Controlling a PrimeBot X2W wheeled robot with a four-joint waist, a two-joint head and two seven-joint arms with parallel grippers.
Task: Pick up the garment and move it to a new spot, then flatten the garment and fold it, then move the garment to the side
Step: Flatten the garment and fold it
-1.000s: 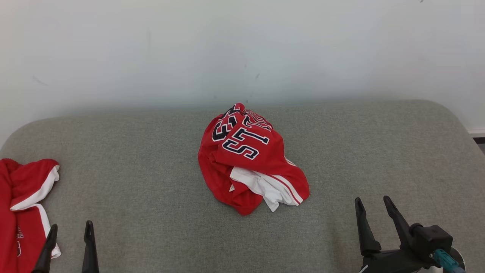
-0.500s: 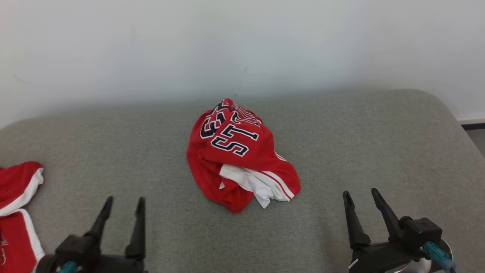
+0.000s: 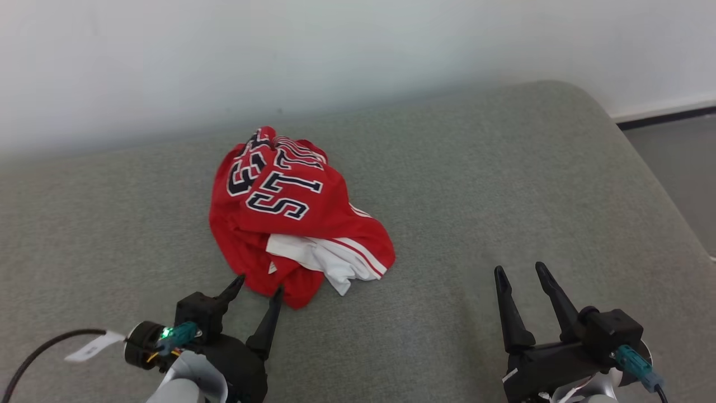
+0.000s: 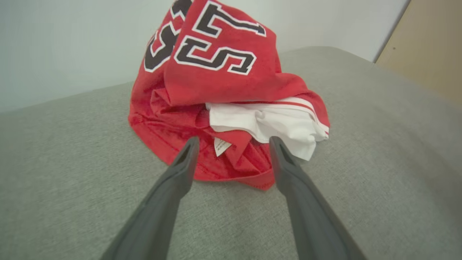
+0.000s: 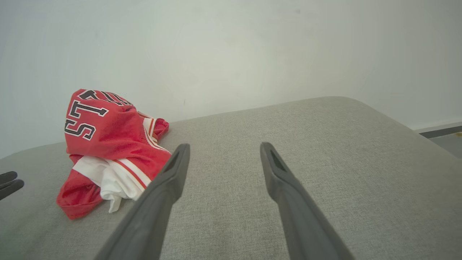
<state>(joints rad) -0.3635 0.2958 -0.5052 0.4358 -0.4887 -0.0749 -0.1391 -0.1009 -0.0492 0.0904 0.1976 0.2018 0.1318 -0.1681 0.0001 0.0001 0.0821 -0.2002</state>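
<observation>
Left pincer (image 3: 259,284) has swung in from the lower left corner of the head view and now sits right at the near edge of the garment (image 3: 291,224). Its jaws are spread wide and hold nothing. The camera has also turned in that time, so the shift of the whole scene is not a move of the cloth. The heap looks unchanged in shape.

In the left wrist view the two fingers straddle the red hem, with the small white tag between them. Whether the tips touch the fabric I cannot tell.

The garment is a crumpled red jersey with dark lettering and a white striped part. It lies bunched near the middle of the grey bench (image 3: 503,184), close to the wall (image 3: 335,56). The right pincer (image 3: 519,270) hangs well to its right, jaws apart and empty.

My reading: the first pick-up is about to start, and moving, flattening and folding all remain. No container is involved, and the garment lies loose on the bench.
</observation>
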